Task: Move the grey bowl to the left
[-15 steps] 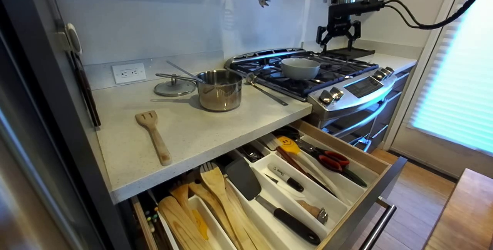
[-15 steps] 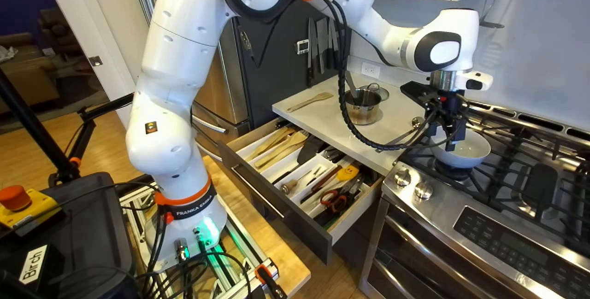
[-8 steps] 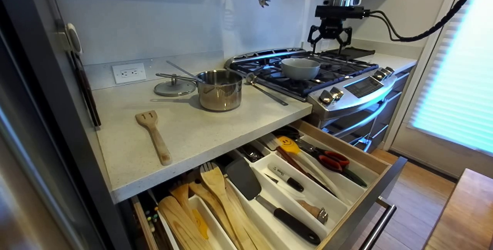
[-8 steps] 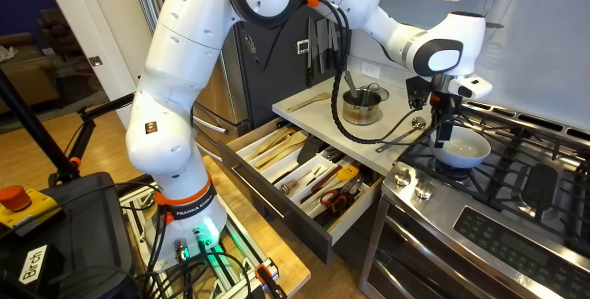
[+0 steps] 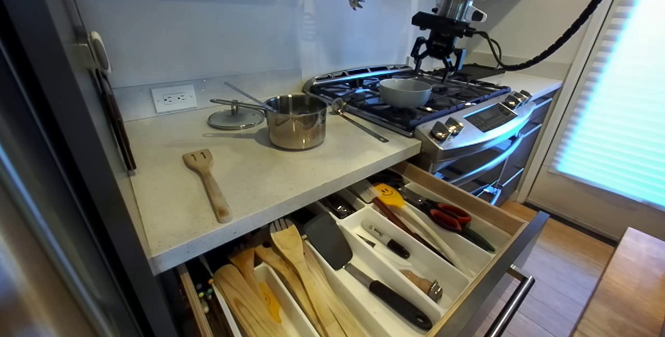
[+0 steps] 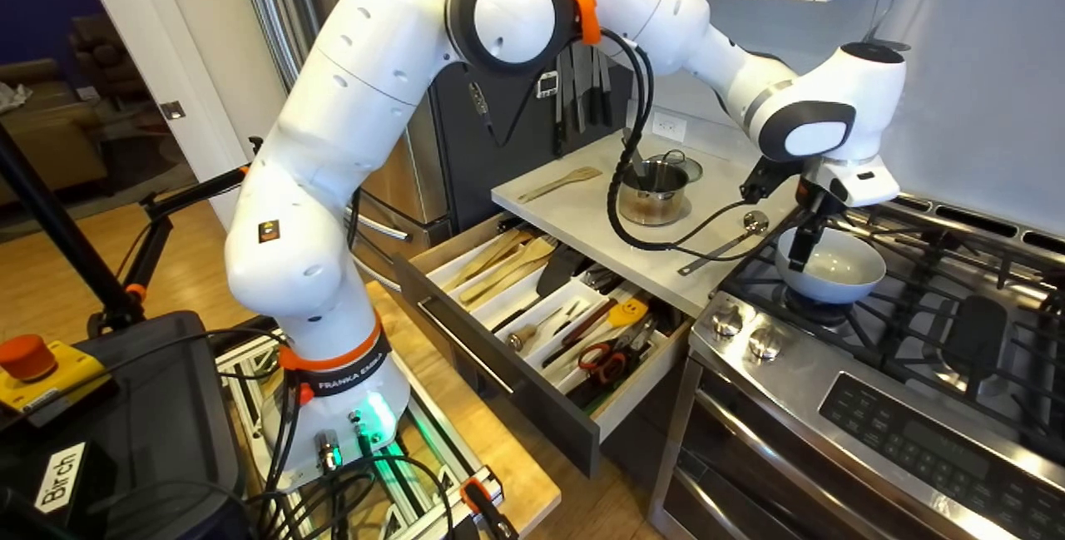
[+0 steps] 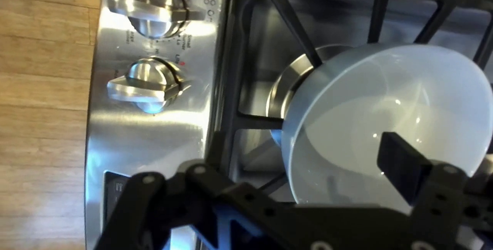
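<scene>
The grey bowl (image 5: 405,94) stands upright on the stove grate, and it also shows in an exterior view (image 6: 844,261). In the wrist view the bowl (image 7: 358,126) fills the right side. My gripper (image 5: 431,75) is open and empty, tilted just above the bowl; it also shows in an exterior view (image 6: 804,261). In the wrist view the gripper (image 7: 302,146) has one finger over the bowl's inside and the other outside the rim, over the stove's front edge. The near rim is partly hidden by the gripper. I see no contact with the bowl.
A steel pot (image 5: 296,132) with a utensil in it stands on the counter, with a glass lid (image 5: 236,118) behind. A ladle (image 5: 361,123) lies between pot and stove. A wooden spatula (image 5: 209,184) lies on the counter. An open utensil drawer (image 6: 541,315) juts out below.
My gripper has come down and moved closer over the bowl, leftward in an exterior view, and has turned and tilted. It stays open. The bowl has not moved.
</scene>
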